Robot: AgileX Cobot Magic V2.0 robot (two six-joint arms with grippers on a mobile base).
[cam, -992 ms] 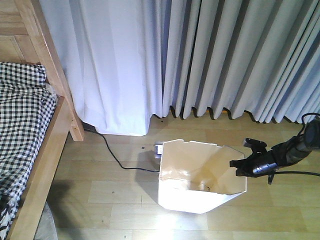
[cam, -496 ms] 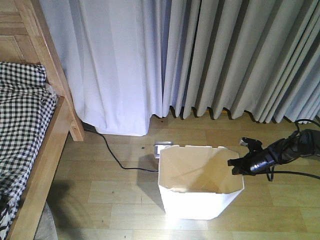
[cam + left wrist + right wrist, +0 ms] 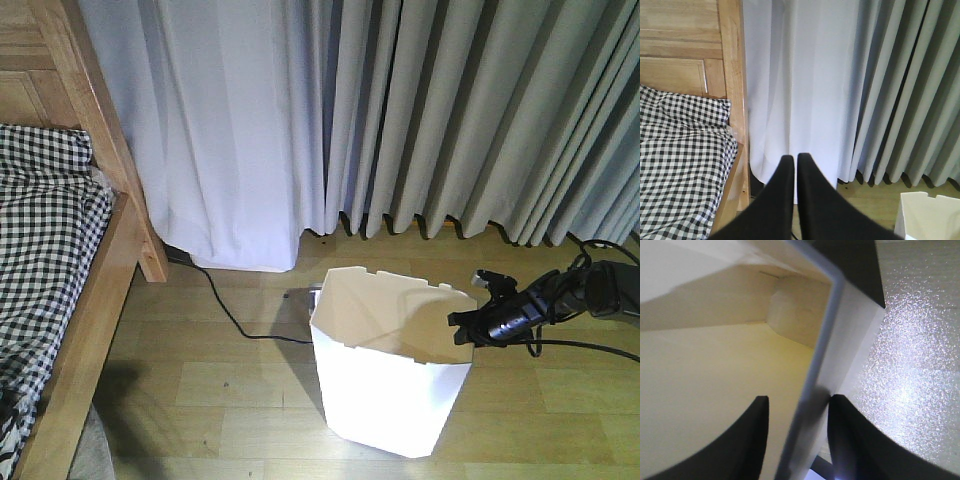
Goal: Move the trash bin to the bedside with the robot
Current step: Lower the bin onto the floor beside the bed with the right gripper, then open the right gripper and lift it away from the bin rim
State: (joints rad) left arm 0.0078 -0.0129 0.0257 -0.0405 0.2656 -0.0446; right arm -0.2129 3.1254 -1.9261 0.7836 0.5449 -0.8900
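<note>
**White bin gripped at its rim, standing off from the bed**

White plastic, cream inside, the trash bin (image 3: 385, 375) stands on the wooden floor (image 3: 230, 400) in front of the grey curtains (image 3: 480, 110), tilted a little, its angular notched rim leaning toward the drapes. It is well apart from the bedside (image 3: 85, 330), whose light wooden frame and black-and-white checked bedding (image 3: 40, 230) fill the left edge of the front view.

From the right, a thin black arm reaches in, and the right pincer (image 3: 462, 325) sits at the bin's right rim. In the right wrist view the right pincer's 2 dark fingers (image 3: 752, 435) straddle the bin wall (image 3: 815, 405), 1 inside, 1 outside, clenched on the rim.

A loose black cable (image 3: 225, 305) runs across the floor from the bed's corner post toward the back of the bin.

The left pincer (image 3: 792, 165) hangs in the air facing the white curtain (image 3: 800, 85) beside the bed's headboard (image 3: 685, 55), its 2 fingers pressed together with nothing between them.
</note>
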